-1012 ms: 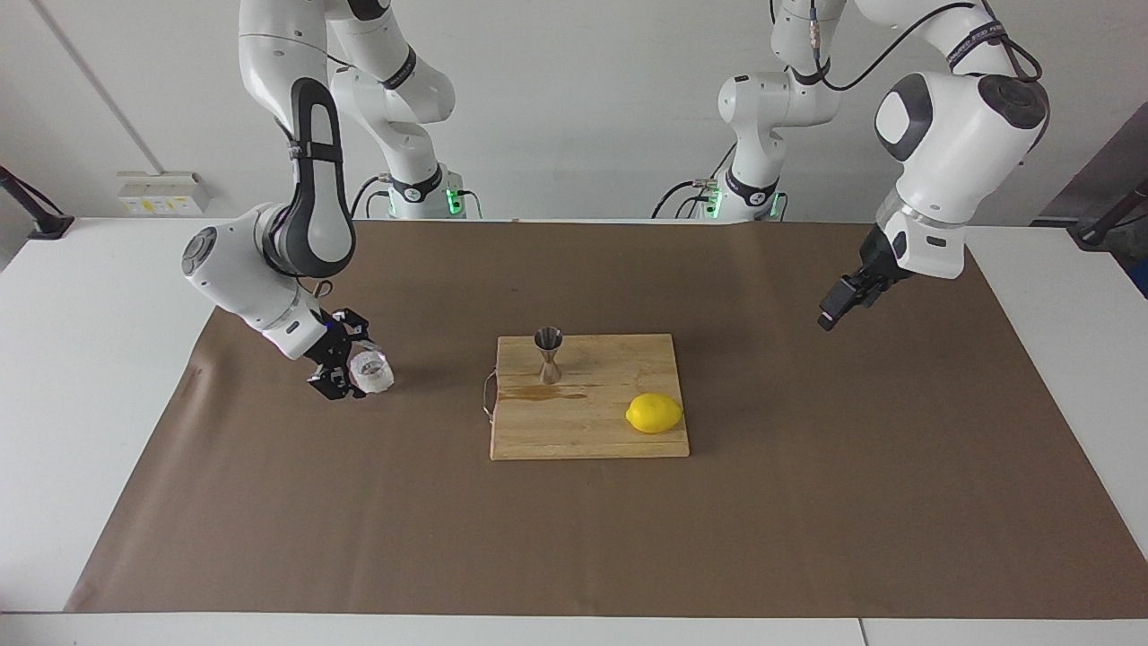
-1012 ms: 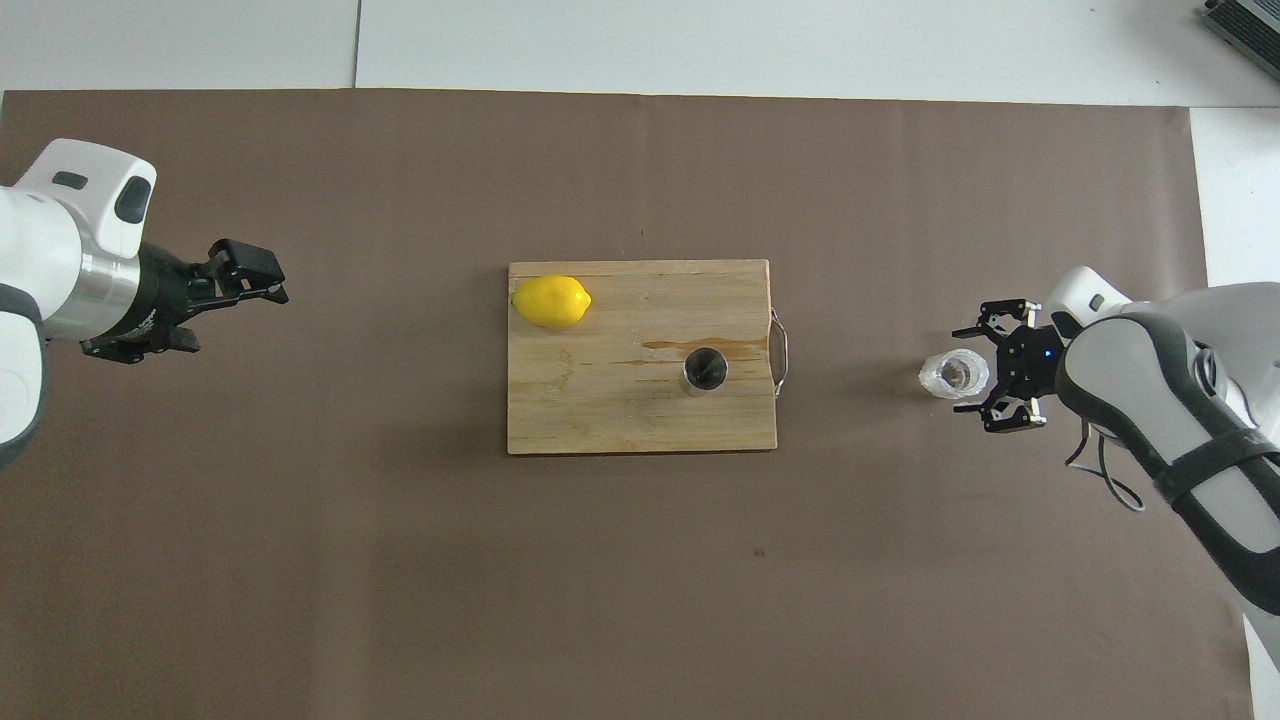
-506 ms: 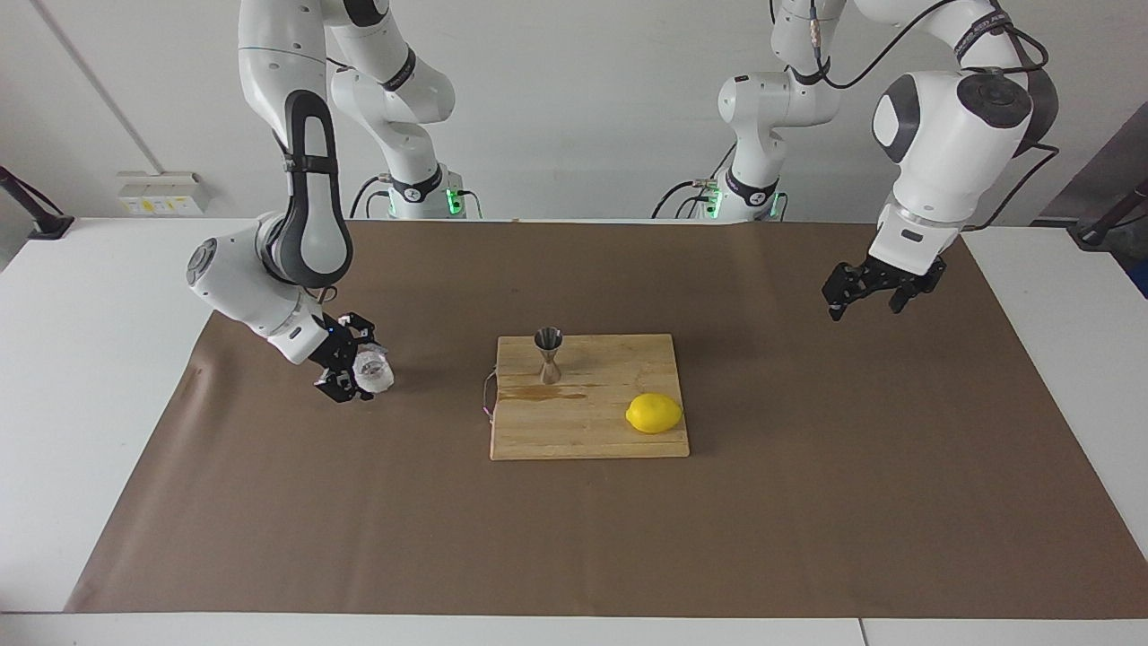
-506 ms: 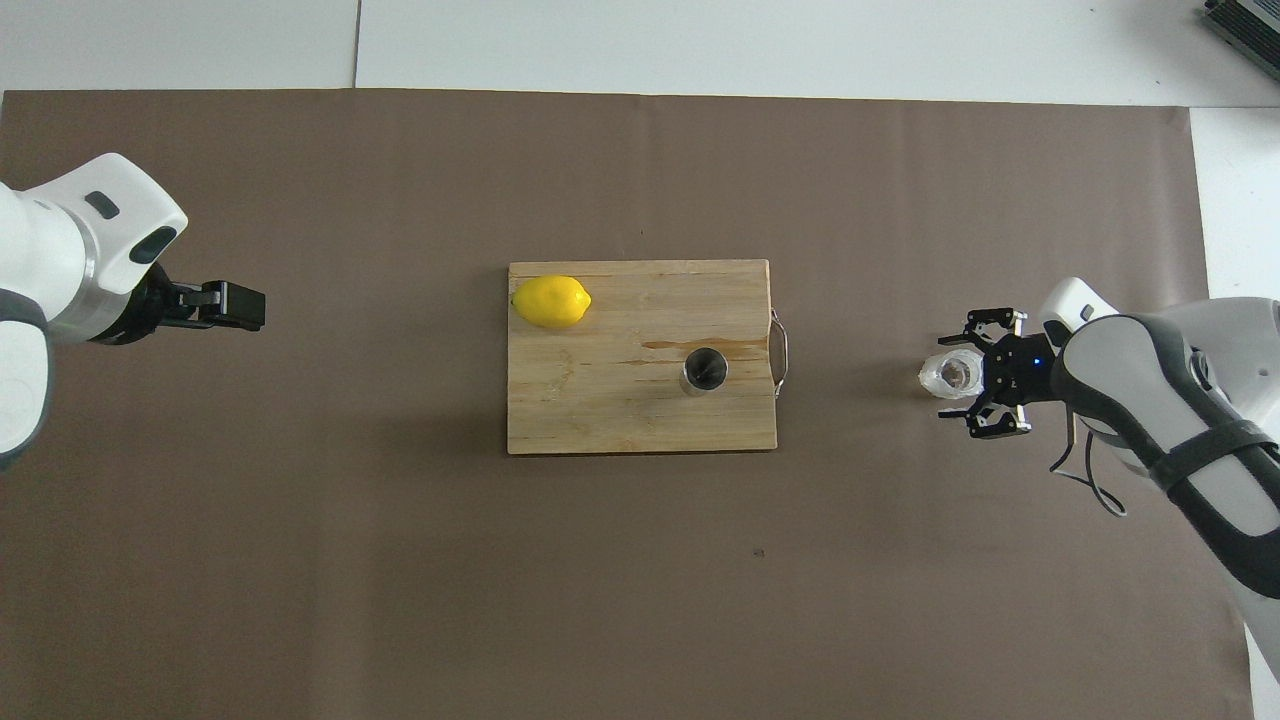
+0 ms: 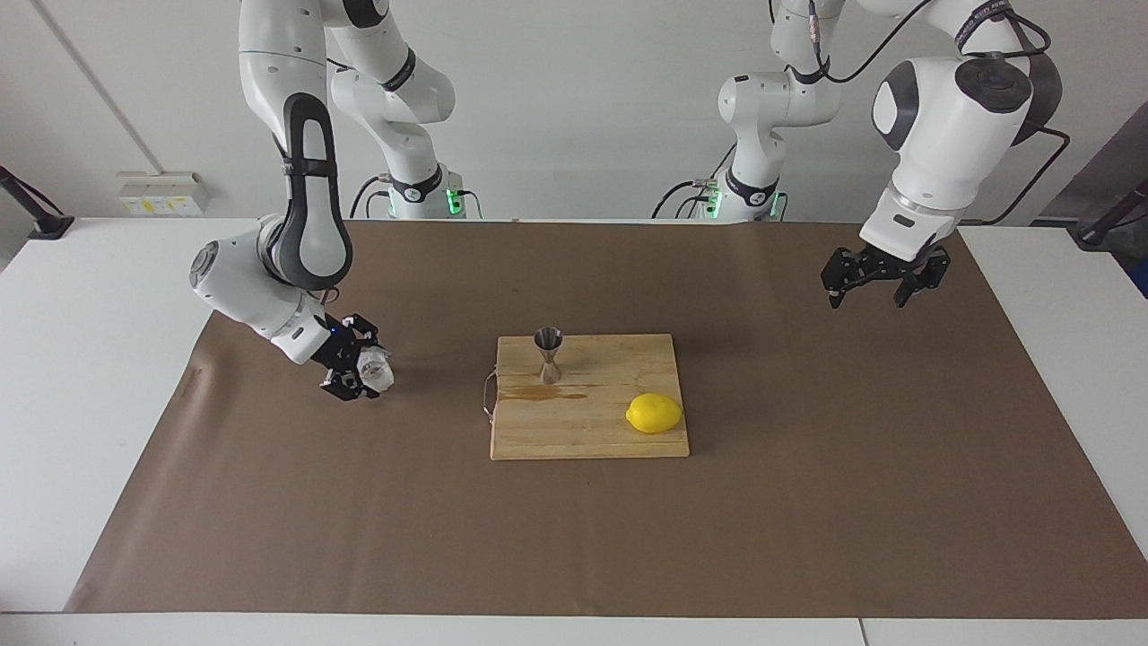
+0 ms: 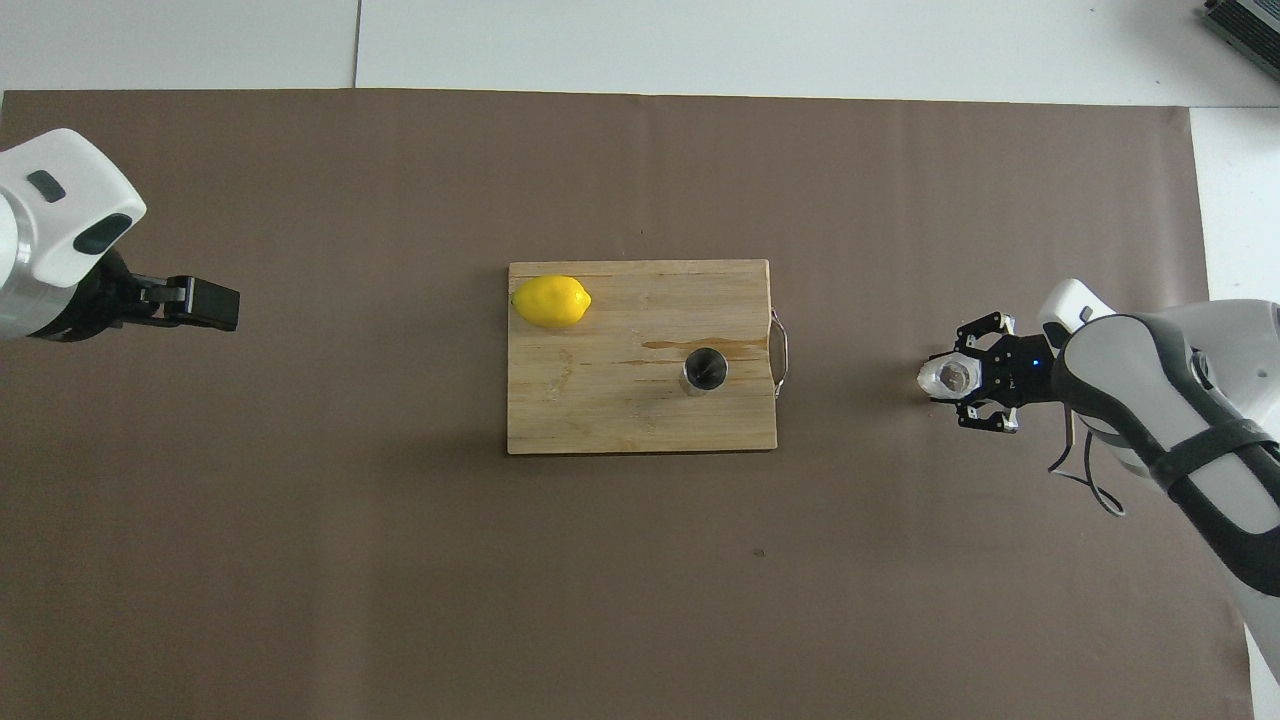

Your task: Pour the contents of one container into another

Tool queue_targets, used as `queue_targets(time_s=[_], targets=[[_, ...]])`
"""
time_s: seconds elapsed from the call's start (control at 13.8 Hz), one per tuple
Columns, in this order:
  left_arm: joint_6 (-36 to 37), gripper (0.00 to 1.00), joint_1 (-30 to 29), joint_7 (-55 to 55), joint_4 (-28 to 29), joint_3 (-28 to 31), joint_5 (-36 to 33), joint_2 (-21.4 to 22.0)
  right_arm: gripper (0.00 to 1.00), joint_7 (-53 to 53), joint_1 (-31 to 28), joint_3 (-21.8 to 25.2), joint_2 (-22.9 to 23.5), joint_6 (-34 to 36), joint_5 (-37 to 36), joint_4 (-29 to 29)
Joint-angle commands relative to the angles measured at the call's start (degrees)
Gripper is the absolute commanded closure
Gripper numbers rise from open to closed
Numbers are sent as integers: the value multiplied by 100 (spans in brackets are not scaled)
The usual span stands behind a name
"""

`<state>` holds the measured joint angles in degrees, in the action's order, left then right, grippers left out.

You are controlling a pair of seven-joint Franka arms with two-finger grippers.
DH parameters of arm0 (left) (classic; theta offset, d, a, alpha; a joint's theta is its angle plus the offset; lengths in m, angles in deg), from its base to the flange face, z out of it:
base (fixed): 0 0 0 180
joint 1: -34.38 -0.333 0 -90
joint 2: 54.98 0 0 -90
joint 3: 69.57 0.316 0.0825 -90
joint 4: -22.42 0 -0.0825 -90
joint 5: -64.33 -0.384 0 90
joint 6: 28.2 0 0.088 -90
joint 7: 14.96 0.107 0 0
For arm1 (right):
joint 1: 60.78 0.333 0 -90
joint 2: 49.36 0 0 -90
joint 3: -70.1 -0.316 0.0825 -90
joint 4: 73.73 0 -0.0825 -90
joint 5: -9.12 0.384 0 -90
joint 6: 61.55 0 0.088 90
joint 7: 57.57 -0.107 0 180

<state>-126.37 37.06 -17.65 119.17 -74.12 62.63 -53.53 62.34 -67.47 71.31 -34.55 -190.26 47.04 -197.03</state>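
A small clear faceted glass cup (image 5: pixel 377 369) (image 6: pixel 940 376) stands on the brown paper toward the right arm's end of the table. My right gripper (image 5: pixel 364 371) (image 6: pixel 962 380) is shut on it from the side, low over the paper. The steel hourglass jigger (image 5: pixel 548 354) (image 6: pixel 704 370) stands upright on the wooden cutting board (image 5: pixel 583 431) (image 6: pixel 620 420), near the board's edge closest to the cup. My left gripper (image 5: pixel 868 289) (image 6: pixel 212 303) hangs open and empty above the paper at the left arm's end, well away from the board.
A yellow lemon (image 5: pixel 654 413) (image 6: pixel 551 301) lies on the board's corner farthest from the robots, toward the left arm's end. A brown liquid stain (image 5: pixel 543 395) streaks the board beside the jigger. A metal handle loop (image 6: pixel 781 352) sticks out of the board toward the cup.
My right gripper moved in around the glass cup and shut on it. The left arm rose and drew back toward its own end of the table, its wrist turning.
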Motion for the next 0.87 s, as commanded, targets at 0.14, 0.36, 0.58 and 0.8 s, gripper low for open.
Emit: queue_targets(time_s=[0.14, 0.36, 0.58, 0.8], targets=[[703, 0, -39, 75, -736, 68, 477, -118, 64, -256, 10, -76, -242, 74, 164, 8], [826, 0, -39, 75, -754, 129, 381, -91, 64, -607, 307, -112, -470, 48, 121, 69], [1020, 0, -22, 259, -833, 103, -6, -91, 64, -1361, 808, -112, -602, 30, -55, 280], [879, 0, 31, 216, -570, 94, 29, 23, 64, -2355, 1247, -120, -603, 39, -590, 622]])
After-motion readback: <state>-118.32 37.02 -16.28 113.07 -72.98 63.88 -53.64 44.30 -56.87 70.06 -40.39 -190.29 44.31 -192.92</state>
